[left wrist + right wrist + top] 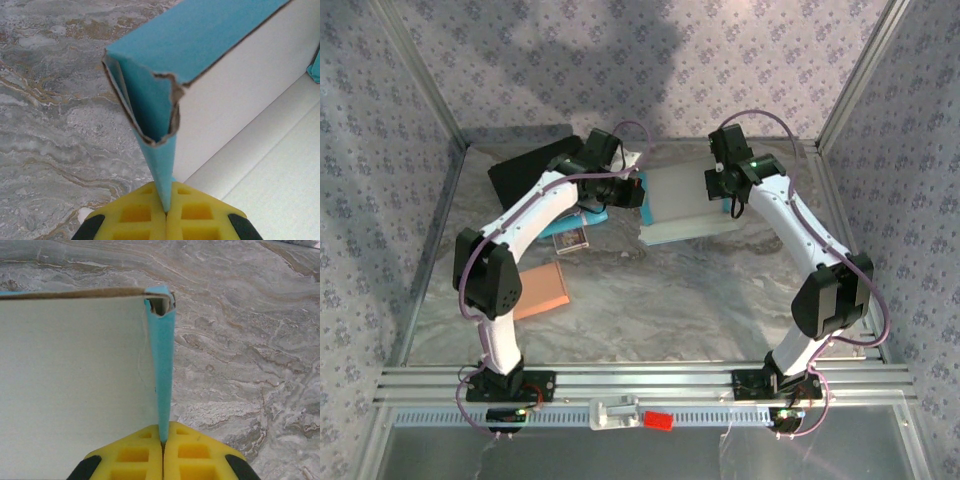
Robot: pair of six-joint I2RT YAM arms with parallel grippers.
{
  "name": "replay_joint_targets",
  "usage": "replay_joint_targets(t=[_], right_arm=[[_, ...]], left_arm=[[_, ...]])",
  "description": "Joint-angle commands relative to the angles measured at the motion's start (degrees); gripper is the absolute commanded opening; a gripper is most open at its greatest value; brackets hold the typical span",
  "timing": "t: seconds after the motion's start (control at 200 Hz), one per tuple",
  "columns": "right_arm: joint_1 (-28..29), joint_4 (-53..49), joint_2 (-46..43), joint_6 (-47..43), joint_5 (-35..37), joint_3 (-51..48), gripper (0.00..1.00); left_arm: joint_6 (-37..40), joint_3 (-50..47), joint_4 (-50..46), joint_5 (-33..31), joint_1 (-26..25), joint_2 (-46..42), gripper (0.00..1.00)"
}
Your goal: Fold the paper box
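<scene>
The paper box (pixel 685 205), blue outside and white inside, is held up over the back middle of the table, partly folded. My left gripper (pixel 638 190) is at the box's left end. In the left wrist view its yellow fingers (pixel 135 215) are shut on a doubled blue side wall (pixel 159 125), which stands up beside the white floor (pixel 270 165). My right gripper (pixel 728 200) is at the right end. In the right wrist view it (pixel 162 441) is shut on the blue edge of the side wall (pixel 162 365), next to the white inner face (pixel 75 380).
A black flat object (pixel 525 170) lies at the back left. A small purple card (pixel 570 238) and an orange-brown sheet (pixel 542 290) lie under the left arm. Metal frame posts and patterned walls close in the marble table (pixel 670 300). A red piece (pixel 658 420) sits on the front rail.
</scene>
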Motion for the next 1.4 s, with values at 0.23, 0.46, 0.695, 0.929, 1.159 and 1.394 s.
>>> replay_joint_targets(t=[0.23,0.46,0.695,0.929,1.159,1.394], right_arm=[[-0.52,-1.86,2.30,1.02,-1.56,2.78,0.15],[0.01,-2.98,2.60,2.94,3.30,2.83,0.00],[2.73,-1.73,-0.62,10.04,10.84,-3.10,0.00],[6.75,9.36,-8.45,16.31,10.40,-20.62,0.00],[7.10,12.65,-9.49,20.06,8.07,-30.30,0.00],[7.56,16.51,-9.96,18.41,7.69,-33.21,0.00]], left_arm=[[2.20,3.04,-1.01,0.73,-1.06,-2.00,0.00],[2.11,3.22,-1.26,0.38,-1.22,-1.61,0.00],[0.31,0.09,-0.16,-5.73,-2.13,-0.64,0.00],[-5.09,-14.87,15.99,-7.94,-2.55,-0.23,0.00],[-8.99,-20.77,25.26,-4.33,-2.68,5.13,0.00],[-12.14,-24.94,32.44,-3.02,-2.74,6.52,0.02]])
